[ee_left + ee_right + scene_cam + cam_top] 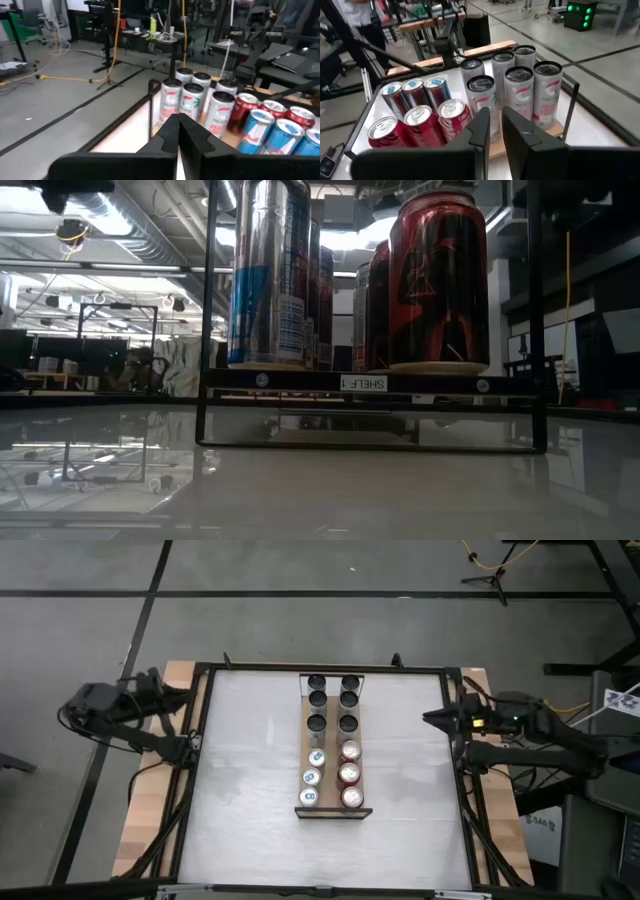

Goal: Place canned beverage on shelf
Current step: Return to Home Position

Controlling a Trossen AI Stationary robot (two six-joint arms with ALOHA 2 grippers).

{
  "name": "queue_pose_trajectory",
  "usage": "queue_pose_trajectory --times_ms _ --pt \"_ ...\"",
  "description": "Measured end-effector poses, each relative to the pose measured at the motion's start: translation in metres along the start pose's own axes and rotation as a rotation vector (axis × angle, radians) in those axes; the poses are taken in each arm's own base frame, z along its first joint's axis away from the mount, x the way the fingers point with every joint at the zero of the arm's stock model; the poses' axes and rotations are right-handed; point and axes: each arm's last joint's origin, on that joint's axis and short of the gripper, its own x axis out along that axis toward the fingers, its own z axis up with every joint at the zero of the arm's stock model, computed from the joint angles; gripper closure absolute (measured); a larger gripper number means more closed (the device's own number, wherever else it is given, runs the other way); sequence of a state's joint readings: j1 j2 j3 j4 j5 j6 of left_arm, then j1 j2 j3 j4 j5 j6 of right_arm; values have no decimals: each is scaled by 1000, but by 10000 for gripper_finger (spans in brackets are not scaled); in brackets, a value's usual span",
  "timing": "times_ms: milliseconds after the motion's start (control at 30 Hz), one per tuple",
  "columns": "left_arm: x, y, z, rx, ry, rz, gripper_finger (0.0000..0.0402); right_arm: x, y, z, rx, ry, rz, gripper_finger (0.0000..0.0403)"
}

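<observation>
Twelve cans (349,751) fill the shelf (334,811). The left gripper (177,120) is closed and the right gripper (495,114) slightly open, both empty at the table's sides. They should settle home without swinging inward.

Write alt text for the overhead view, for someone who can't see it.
Twelve cans fill a narrow wooden shelf at the middle of a white table: six dark-topped cans at the far end, three blue cans beside three red cans nearer. The left pincer and right pincer sit back at the table's side edges.
</observation>
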State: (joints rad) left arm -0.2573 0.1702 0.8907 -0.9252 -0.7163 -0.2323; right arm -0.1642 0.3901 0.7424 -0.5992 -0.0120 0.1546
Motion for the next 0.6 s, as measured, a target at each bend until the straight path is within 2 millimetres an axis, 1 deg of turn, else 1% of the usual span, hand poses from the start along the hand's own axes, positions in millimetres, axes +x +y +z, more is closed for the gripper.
queue_pose_trajectory --times_ms 100,167,300,433,533,600 --pt "13 -6 -23 -9 -31 -12 401 0 -2 -11 23 -48 8 359" --pt "22 -11 -37 -14 -68 -22 401 1 -2 -16 22 -127 21 359" --pt "40 -23 -60 4 -152 -78 401 11 -3 -28 13 -242 75 359" --pt "55 -34 -73 45 -223 -103 401 24 -5 -43 9 -305 118 359" --pt "63 -39 -80 53 -297 -94 401 35 -7 -57 6 -322 143 359" --pt "68 -41 -87 63 -313 -93 401 41 -8 -65 20 -344 155 359"
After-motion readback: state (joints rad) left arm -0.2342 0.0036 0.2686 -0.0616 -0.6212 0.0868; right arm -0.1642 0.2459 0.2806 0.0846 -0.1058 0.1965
